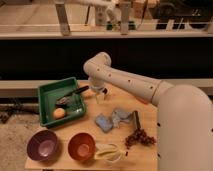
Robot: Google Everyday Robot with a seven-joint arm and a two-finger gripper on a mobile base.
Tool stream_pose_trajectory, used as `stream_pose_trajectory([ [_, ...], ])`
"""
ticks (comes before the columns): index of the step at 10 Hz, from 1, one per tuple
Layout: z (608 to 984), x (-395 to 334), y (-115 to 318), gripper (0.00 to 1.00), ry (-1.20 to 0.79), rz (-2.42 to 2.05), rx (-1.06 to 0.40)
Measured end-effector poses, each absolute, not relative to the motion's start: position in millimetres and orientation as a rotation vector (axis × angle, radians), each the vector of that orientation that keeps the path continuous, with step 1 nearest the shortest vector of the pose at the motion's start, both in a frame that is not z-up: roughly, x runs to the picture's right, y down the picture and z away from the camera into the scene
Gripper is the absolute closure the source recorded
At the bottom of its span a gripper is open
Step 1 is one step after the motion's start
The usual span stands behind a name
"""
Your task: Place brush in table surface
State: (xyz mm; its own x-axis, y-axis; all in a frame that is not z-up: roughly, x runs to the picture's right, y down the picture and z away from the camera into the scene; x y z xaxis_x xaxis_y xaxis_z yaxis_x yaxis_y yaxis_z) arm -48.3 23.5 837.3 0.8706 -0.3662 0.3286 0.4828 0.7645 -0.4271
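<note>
Brush (75, 93) lies across the tray (56, 85) edge; gripper (98, 94) just beside, jaws spread.

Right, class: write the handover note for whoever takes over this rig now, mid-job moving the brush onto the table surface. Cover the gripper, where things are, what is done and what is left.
Gripper: open, holding nothing, hanging just beyond the green tray's right rim, close to the end of the brush handle.
Brush: lying in the green tray, head toward the tray's middle, handle pointing at the right rim.
Table surface: brush not on it.
Done: arm brought to the tray; no grasp yet.
Left: close on the handle, lift the brush out, set it on bare wood, release.
</note>
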Motion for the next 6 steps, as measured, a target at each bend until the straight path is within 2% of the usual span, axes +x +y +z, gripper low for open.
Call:
stream_pose_trajectory([
  [6, 855.2, -51.7, 20.3, 0.20, -0.252, -0.539, -0.517],
])
